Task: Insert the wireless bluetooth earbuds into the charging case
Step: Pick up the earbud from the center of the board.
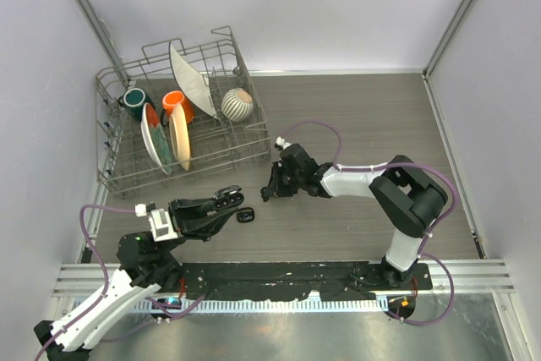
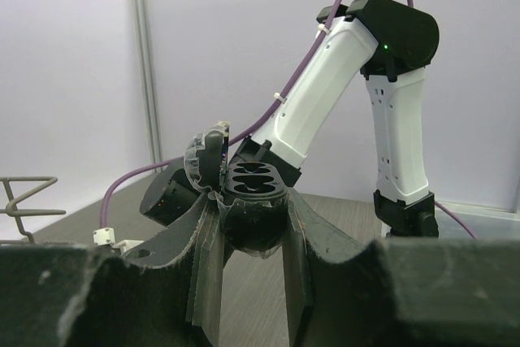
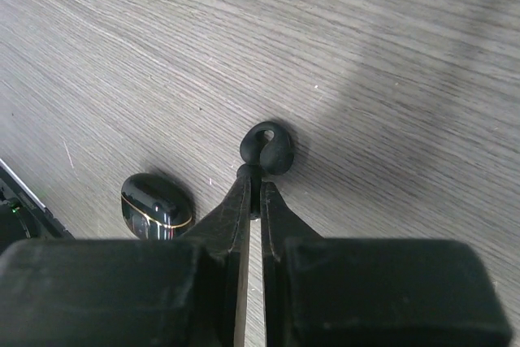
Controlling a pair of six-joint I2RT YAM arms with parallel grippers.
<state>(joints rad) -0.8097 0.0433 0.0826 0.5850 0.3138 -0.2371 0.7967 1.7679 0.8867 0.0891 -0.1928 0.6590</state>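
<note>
pinching one earbud point(image 3: 267, 147) by its stem, the right gripper point(image 3: 258, 186) has its jaws drawn to a sliver and holds the bud over the wooden table point(image 3: 390, 54), near a black oval case point(image 3: 156, 201) that lies flat with its lid down. the left gripper point(image 2: 253, 229) clamps the charging case point(image 2: 254, 183) from both sides, lid swung open and both wells facing up, apparently vacant. judged progress: pickup is done and the case is presented, yet the two grippers stand apart, so carrying the bud across, seating it, and handling any further buds are left.
</note>
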